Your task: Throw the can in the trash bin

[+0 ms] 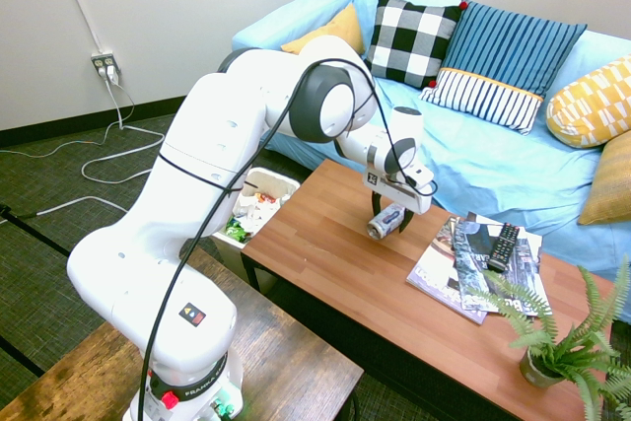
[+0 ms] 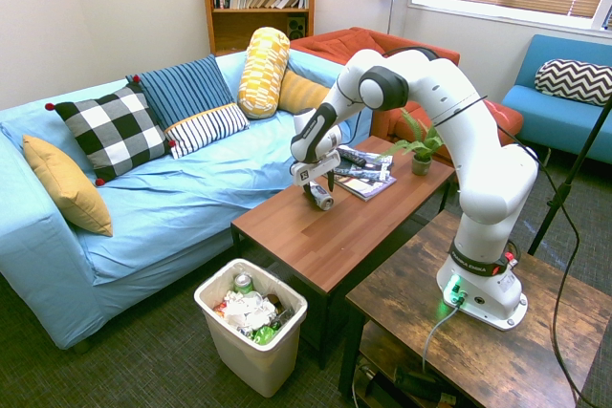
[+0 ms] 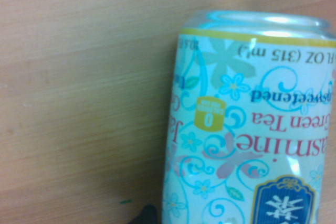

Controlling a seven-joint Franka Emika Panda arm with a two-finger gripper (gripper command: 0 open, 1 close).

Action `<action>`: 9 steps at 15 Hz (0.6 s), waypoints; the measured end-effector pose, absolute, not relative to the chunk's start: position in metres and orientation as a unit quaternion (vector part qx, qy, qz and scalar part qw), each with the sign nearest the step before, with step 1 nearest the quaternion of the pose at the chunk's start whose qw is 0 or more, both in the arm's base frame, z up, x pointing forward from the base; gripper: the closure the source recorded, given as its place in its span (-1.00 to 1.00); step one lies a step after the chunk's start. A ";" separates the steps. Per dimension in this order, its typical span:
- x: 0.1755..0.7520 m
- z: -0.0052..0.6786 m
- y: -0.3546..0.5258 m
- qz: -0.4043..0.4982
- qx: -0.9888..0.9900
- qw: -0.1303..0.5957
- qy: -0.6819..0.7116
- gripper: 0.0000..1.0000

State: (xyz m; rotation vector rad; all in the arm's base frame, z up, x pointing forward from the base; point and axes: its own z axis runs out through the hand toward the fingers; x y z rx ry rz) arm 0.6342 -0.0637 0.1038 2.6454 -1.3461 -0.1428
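Note:
The can (image 1: 383, 228) lies on its side on the wooden table (image 1: 325, 258), a pale can with blue floral print and a shiny end. My gripper (image 1: 388, 218) points down over it, open, with a finger on each side of the can. From the other side, the gripper (image 2: 318, 190) hangs just above the can (image 2: 321, 201). The wrist view shows the can (image 3: 252, 124) close up against the table top. The trash bin (image 1: 283, 180) stands on the floor by the table's end; it is cream-white (image 2: 256, 362) and holds rubbish.
Magazines (image 1: 463, 273) with a black remote (image 1: 504, 245) lie on the table next to the can. A potted fern (image 1: 557, 342) stands at the table's far end. A blue sofa (image 1: 473, 155) with cushions runs along the table's far side.

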 end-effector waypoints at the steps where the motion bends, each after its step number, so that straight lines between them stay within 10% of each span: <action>1: 0.634 0.104 -0.066 -0.050 0.887 0.083 -0.452 1.00; 9: 0.633 0.115 -0.074 -0.055 0.887 0.069 -0.454 1.00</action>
